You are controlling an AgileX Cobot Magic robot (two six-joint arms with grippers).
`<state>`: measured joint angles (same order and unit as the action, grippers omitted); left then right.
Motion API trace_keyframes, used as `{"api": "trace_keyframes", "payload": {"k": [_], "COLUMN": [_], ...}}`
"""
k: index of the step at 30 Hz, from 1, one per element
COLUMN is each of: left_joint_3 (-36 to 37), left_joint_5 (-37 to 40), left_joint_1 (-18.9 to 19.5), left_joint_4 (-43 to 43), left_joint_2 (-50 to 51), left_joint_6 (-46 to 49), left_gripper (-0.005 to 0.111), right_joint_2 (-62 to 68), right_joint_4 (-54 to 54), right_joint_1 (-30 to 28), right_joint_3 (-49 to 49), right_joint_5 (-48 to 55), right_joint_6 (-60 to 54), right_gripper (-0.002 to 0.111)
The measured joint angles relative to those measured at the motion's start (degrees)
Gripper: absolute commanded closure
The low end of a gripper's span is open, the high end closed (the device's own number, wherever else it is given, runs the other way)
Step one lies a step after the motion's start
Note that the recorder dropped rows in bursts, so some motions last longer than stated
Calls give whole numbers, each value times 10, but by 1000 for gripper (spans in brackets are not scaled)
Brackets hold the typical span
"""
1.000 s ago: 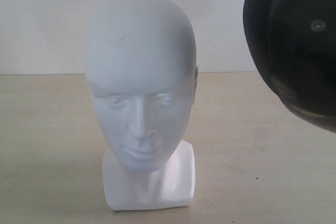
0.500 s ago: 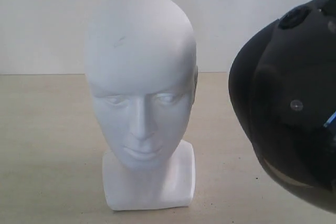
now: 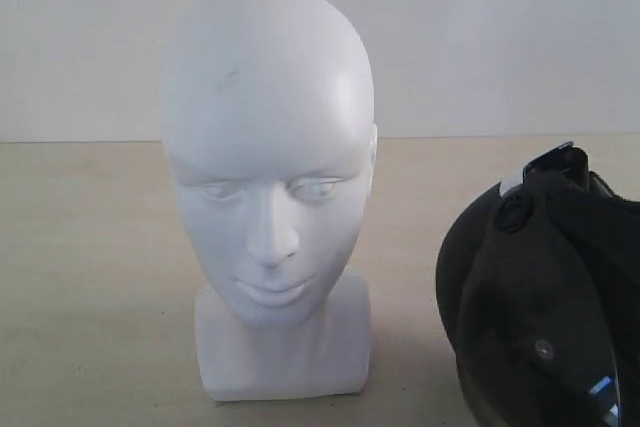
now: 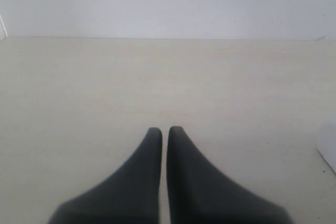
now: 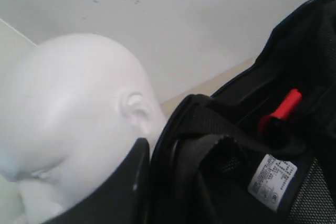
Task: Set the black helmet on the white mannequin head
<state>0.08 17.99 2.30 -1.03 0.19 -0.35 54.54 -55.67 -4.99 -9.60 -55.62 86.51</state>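
Note:
The white mannequin head (image 3: 265, 147) stands upright on its squarish base in the middle of the table, facing the exterior camera. The black helmet (image 3: 530, 297) hangs low at its right, apart from it, with its lower part cut off by the picture's edge. In the right wrist view my right gripper (image 5: 157, 182) is shut on the black helmet's (image 5: 236, 145) rim. One finger (image 5: 126, 187) lies outside the shell and the other is hidden inside the lining. The white mannequin head (image 5: 79, 108) shows its ear side close beside the rim. My left gripper (image 4: 164, 129) is shut and holds nothing.
The tan table (image 3: 90, 277) ends at a white wall (image 3: 500, 37) behind the head. Inside the helmet I see a red buckle (image 5: 281, 108) and a white label (image 5: 272, 178). A white corner (image 4: 328, 148) shows at the edge of the left wrist view.
The helmet has come down from the upper right corner of the exterior view to the lower right, beside the head's base. The head has not moved.

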Motion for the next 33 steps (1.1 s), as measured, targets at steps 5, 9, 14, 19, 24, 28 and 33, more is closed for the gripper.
{"api": "trace_keyframes", "payload": {"k": [5,9,14,19,24,28,33], "left_joint_3": [0,0,0,0,0,0,0], "left_joint_5": [0,0,0,0,0,0,0], "left_joint_1": [0,0,0,0,0,0,0], "left_joint_4": [0,0,0,0,0,0,0], "left_joint_2": [0,0,0,0,0,0,0], "left_joint_6": [0,0,0,0,0,0,0], "left_gripper": [102,102,102,102,102,102,102], "right_joint_2": [0,-1,-4,-6,-8,-8,-8], "right_joint_4": [-55,-71,-118,-162,-236,-332,-425], "right_joint_1": [-1,-1,-1,-1,-1,-1,-1], "right_joint_3": [0,0,-9,-13,-26,-42,-71], "right_joint_5": [75,82,86,95,142,188,217], "right_joint_6": [-6,-5,20,45,107,179,275], "right_gripper": [108,108,108,108,108,108,108]}}
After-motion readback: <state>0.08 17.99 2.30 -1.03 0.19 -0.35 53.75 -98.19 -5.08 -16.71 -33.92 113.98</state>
